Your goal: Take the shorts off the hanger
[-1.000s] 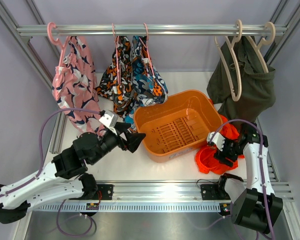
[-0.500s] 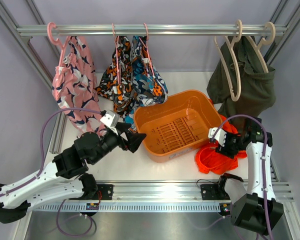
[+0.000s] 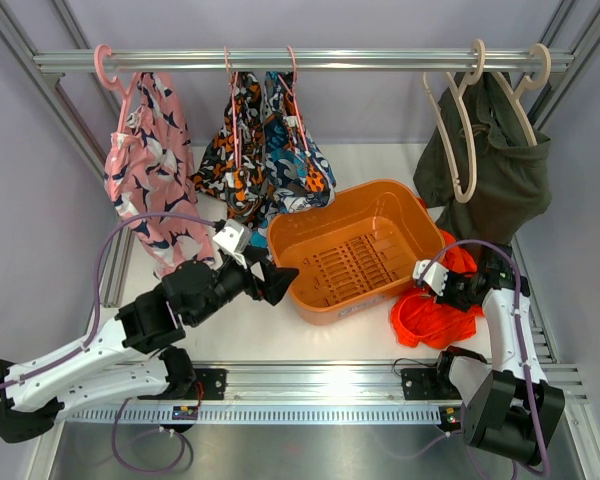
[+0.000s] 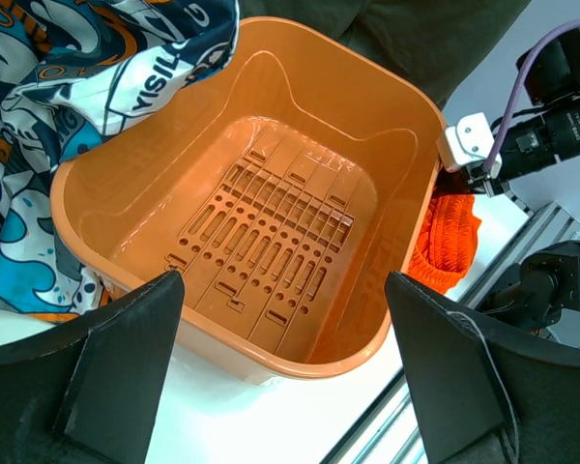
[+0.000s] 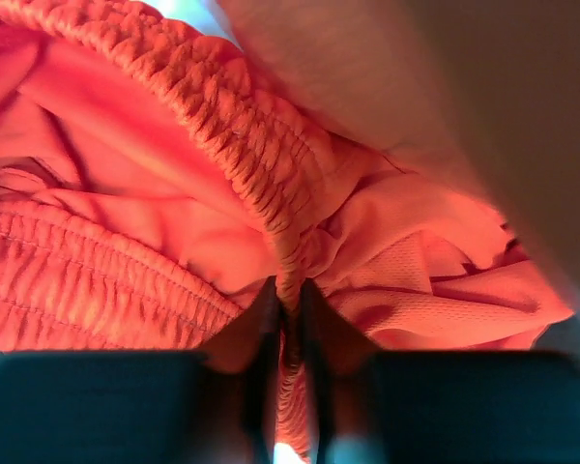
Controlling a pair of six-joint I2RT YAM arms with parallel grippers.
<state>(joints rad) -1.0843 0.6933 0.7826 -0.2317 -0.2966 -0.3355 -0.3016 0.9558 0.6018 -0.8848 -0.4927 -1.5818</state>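
Plain orange-red shorts [image 3: 425,315] lie crumpled on the table to the right of the orange basket [image 3: 400,205]. My right gripper [image 3: 464,291] is down in them, and in the right wrist view its jaws [image 5: 288,302] are shut on the ribbed waistband of the orange-red shorts [image 5: 155,222]. Dark olive shorts [image 3: 500,175] hang on a beige hanger [image 3: 533,75] at the rail's right end. Beside them, another beige hanger [image 3: 462,135] is bare. Printed shorts [image 3: 270,150] hang mid-rail, and pink-print shorts [image 3: 145,170] hang at the left. My left gripper [image 3: 272,279] is open with nothing in it, facing the basket [image 4: 126,208].
A metal rail [image 3: 300,60] spans the back, with frame posts at both sides. The basket holds nothing in the left wrist view. The blue-and-orange print cloth [image 4: 58,116] hangs against its far left rim. An aluminium rail [image 3: 310,375] runs along the near table edge.
My right gripper has closed its jaws on the orange-red shorts' waistband. The left arm has moved only very slightly, staying open.
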